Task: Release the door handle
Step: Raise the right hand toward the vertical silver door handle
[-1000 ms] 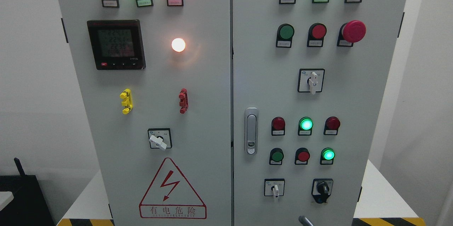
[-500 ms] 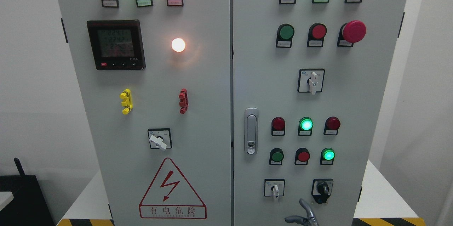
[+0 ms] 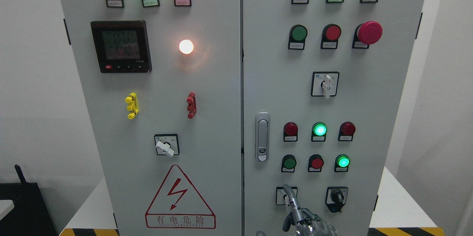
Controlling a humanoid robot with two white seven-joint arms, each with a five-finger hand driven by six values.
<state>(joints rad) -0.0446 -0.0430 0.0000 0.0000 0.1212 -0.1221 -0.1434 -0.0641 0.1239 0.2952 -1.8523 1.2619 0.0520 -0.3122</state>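
Straight ahead in the head view stands a grey cabinet with two doors, both closed, meeting at a seam down the middle. On the right door, the door handle sits close to that seam, a slim silver upright latch lying flat in its recess, with nothing touching it.

At about 5 o'clock from the handle, a metal hand shows at the bottom edge of the picture, right of the middle. Its arm is cut off by the frame, so I cannot tell which side it belongs to. One finger points up and overlaps the small white switch, while the others curl loosely below; it grips nothing, and whether the fingertip touches the switch cannot be told.

At 3 o'clock from that switch is a black knob. Red and green buttons sit in two rows at 3 o'clock from the handle.

On the left door, a dark meter glows at 10 o'clock, with a warning triangle near the bottom.
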